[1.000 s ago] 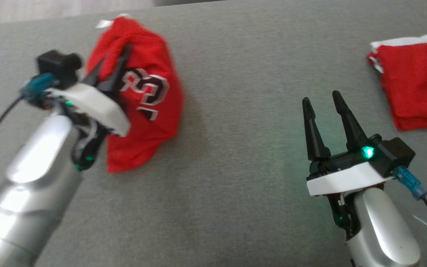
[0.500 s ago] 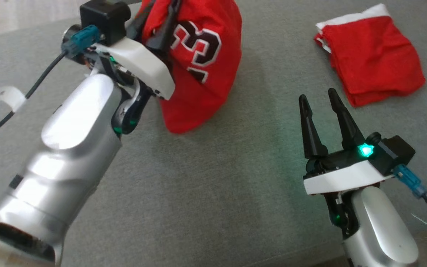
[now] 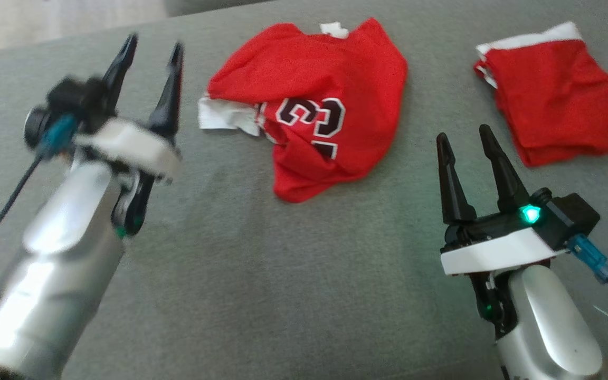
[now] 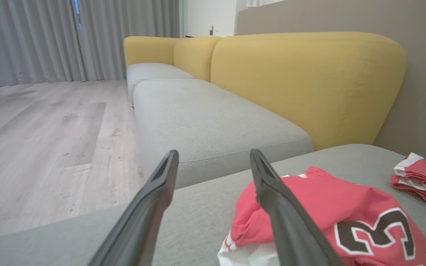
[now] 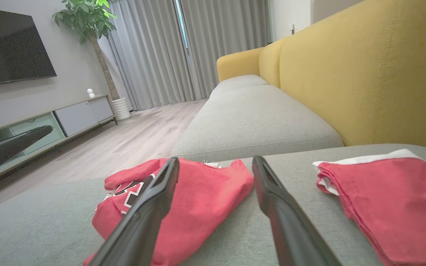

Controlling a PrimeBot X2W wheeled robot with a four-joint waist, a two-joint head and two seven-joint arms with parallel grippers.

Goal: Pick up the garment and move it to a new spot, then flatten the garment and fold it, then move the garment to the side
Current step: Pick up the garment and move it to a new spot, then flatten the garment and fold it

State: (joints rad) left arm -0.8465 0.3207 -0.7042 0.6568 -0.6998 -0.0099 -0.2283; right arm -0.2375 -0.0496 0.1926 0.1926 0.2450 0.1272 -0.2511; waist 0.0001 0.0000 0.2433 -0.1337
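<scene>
**Jersey loose in a heap, both grippers empty**

On the grey cushion (image 3: 283,274): the red jersey (image 3: 325,79), crumpled and free, touched by neither gripper. Bunched rather than flat, with creases running across the black, white-edged numerals (image 3: 312,113) and a scrap of white trim (image 3: 222,113) poking out at its left side. Small white tag (image 3: 334,29) at its far edge. From the left wrist view, a low red mound with one numeral facing the camera.

Left of the jersey and clear of it: the left gripper (image 3: 154,43), blurred in the head view, fingers spread wide with nothing between them. Same wide gap plain in the left wrist view, bare cushion showing through it.

Nearer than the jersey and off to its right, also clear of it: the right gripper (image 3: 463,133), fingers parted and holding nothing, green light glowing at its base. In the right wrist view, the jersey just past the left fingertip, no contact.

Right of the jersey, well apart from it: a second red garment (image 3: 557,105), folded into a neat stack, white edge along its far side.

Beyond the jersey in both wrist views: a yellow sofa back (image 4: 301,81) above grey seat cushions (image 4: 205,122). Farther off past the jersey: pale wooden floor (image 4: 50,125) and grey curtains (image 4: 50,37).
</scene>
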